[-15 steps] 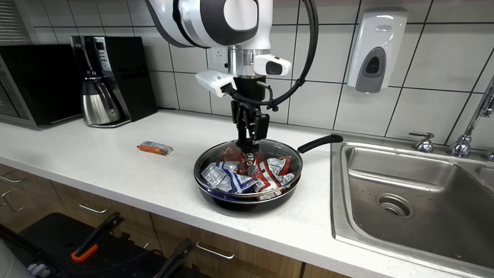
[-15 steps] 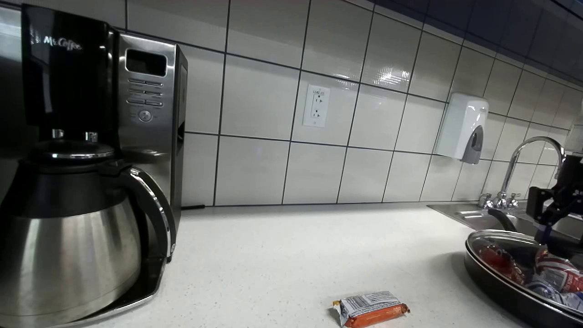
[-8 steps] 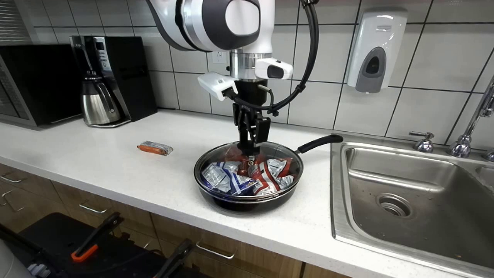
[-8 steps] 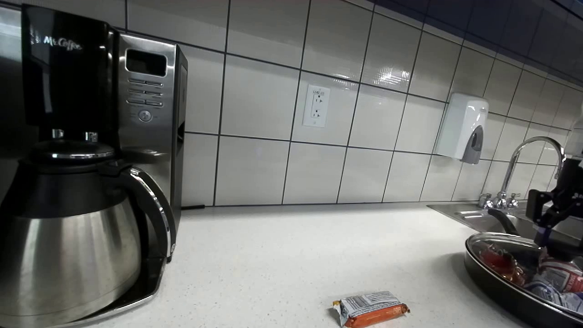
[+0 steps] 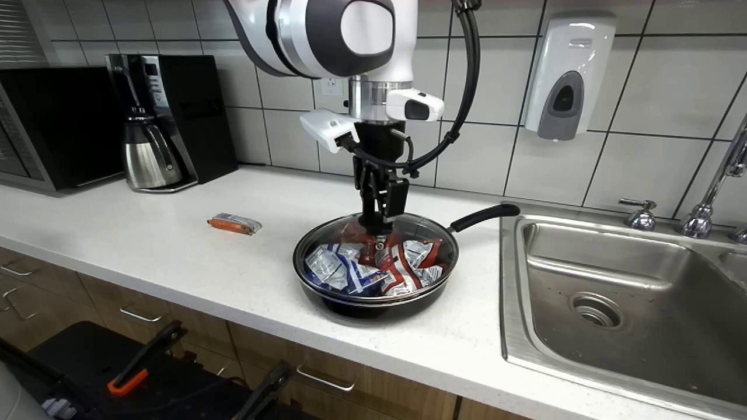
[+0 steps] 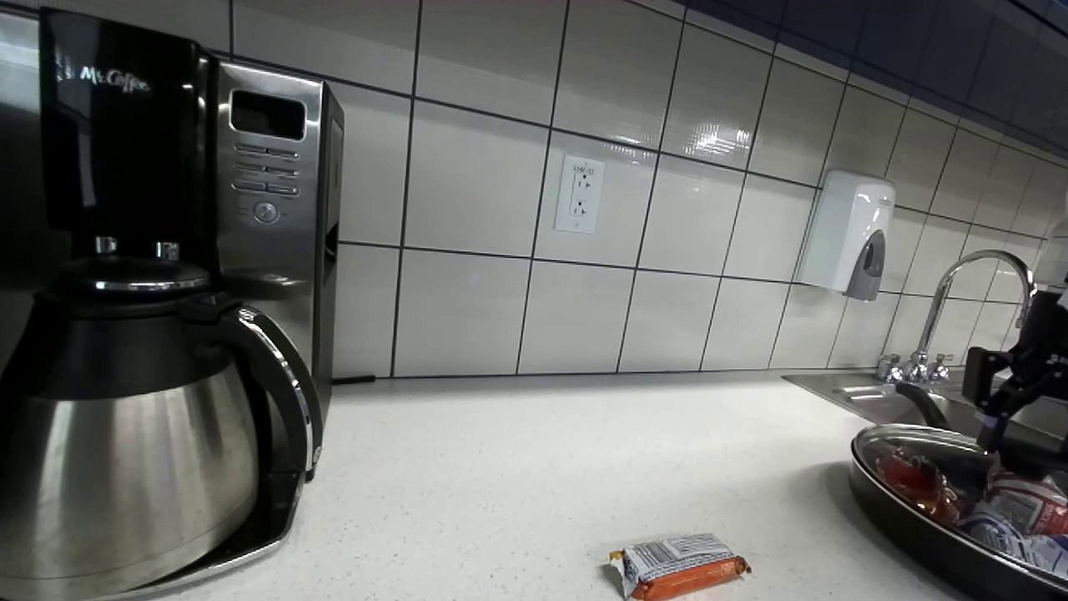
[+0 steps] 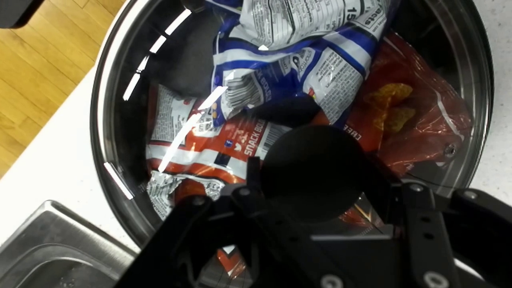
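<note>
Since approx. a sec. ago, glass lid [image 5: 423,230] has lowered slightly; it now seems nearly seated on frying pan [image 5: 376,310], nr. the bench's [image 5: 245,274] front edge. The tool [image 5: 376,220], jaws partway apart, grips its black knob [image 7: 312,172].

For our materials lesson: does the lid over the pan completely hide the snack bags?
No: in the wrist view, the snack bags show plainly through the clear lid.
</note>
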You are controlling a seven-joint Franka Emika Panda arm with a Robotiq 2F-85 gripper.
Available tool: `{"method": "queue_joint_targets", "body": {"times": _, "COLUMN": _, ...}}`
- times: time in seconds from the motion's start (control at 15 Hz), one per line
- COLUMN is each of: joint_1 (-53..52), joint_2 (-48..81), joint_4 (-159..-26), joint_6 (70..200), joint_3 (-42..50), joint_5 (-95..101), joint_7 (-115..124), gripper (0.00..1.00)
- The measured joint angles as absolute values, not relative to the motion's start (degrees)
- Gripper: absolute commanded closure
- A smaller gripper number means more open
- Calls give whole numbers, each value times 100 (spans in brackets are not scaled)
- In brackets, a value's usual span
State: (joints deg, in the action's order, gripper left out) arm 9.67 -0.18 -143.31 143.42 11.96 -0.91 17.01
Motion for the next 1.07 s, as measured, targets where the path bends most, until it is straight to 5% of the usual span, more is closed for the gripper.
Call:
{"method": "queue_joint_targets", "body": {"times": 1.0, "joint_1": 967, "joint_2": 7, "joint_4": -14307, "joint_6": 14342, "joint_3": 1196, "joint_5": -300, "joint_7": 1696, "gripper": 61}}
{"method": "queue_joint_targets", "body": {"times": 1.07, "joint_1": 967, "joint_2": 7, "joint_4": -14307, "joint_6": 14342, "joint_3": 1196, "joint_5": -300, "joint_7": 1696, "gripper": 11}}
